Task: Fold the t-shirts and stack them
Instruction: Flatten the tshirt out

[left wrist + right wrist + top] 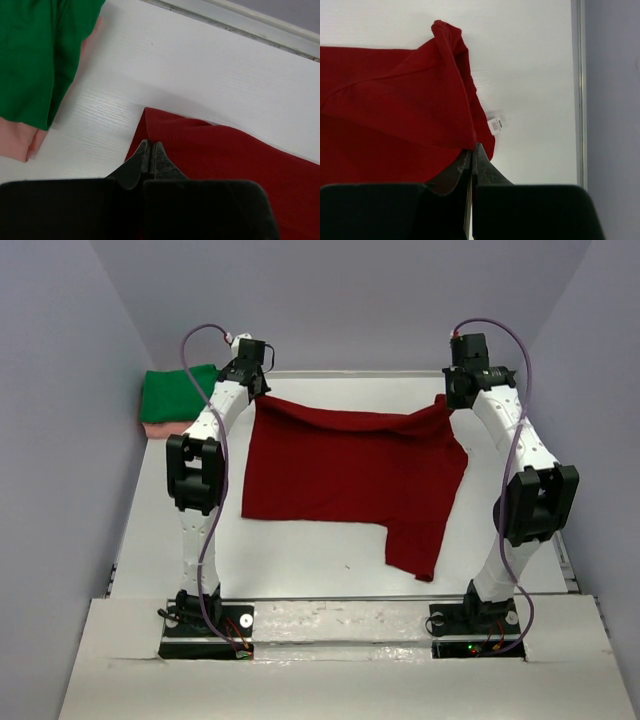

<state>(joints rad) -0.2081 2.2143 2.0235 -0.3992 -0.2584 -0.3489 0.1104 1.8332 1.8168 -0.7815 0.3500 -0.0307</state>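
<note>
A dark red t-shirt (345, 475) hangs stretched between my two grippers at the far side of the white table, its lower part and one sleeve trailing toward the near edge. My left gripper (258, 390) is shut on the shirt's far left corner, which also shows in the left wrist view (210, 150). My right gripper (450, 398) is shut on the far right corner, where the cloth bunches (420, 100) and a small white label (495, 124) hangs. A folded green t-shirt (178, 395) lies on a folded pink one (165, 428) at the far left.
The table (320, 560) has a raised rim along its far edge (250, 25) and right edge (580, 90). Grey walls close in on the left, back and right. The folded stack (30, 60) lies just left of my left gripper.
</note>
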